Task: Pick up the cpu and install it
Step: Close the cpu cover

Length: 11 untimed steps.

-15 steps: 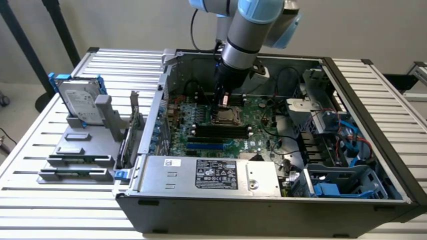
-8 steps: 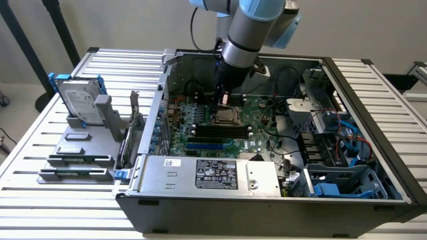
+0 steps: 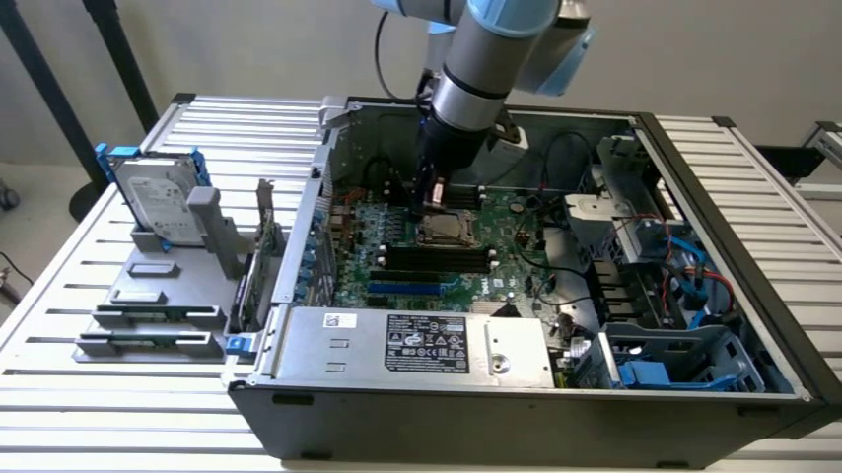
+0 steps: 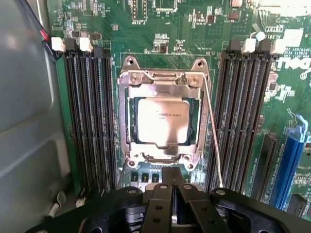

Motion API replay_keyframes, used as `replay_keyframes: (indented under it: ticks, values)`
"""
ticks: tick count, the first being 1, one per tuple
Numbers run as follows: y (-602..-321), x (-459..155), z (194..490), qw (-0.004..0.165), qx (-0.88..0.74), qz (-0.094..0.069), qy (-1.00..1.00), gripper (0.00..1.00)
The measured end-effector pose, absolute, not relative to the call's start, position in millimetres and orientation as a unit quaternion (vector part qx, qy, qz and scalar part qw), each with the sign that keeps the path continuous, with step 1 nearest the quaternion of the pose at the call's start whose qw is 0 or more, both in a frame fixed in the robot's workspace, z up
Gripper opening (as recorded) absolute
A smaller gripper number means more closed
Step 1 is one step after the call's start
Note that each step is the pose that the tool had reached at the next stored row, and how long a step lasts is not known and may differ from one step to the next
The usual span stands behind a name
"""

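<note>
- Small square silvery-topped cpu [image 4: 162, 121] lies flat inside the steel socket frame [image 4: 163, 77].
- Black claw [image 4: 173, 187], clenched empty, hangs near; seating wants level, gentle pressure, I judge.

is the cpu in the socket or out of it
In. The cpu lies flat inside the metal socket frame on the motherboard; the shut pincer holds nothing.

Soft, even light is falling on the white slatted metal table [image 3: 66, 394], leaving faint shadows. The silvery square cpu [image 4: 163, 121] is giving off a mild sheen, while the front of the dark-grey computer case [image 3: 526, 419] is sitting shaded.
</note>
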<state>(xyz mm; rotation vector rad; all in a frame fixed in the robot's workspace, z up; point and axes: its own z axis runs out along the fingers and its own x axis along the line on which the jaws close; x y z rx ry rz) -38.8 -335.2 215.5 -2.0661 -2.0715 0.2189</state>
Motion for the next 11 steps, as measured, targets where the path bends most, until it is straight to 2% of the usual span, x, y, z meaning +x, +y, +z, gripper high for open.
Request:
replay_keyframes:
  ticks: [11]
  values:
    - [-337.4,-52.1,223.2,0.111,-0.699,0.072,-0.702,0.11]
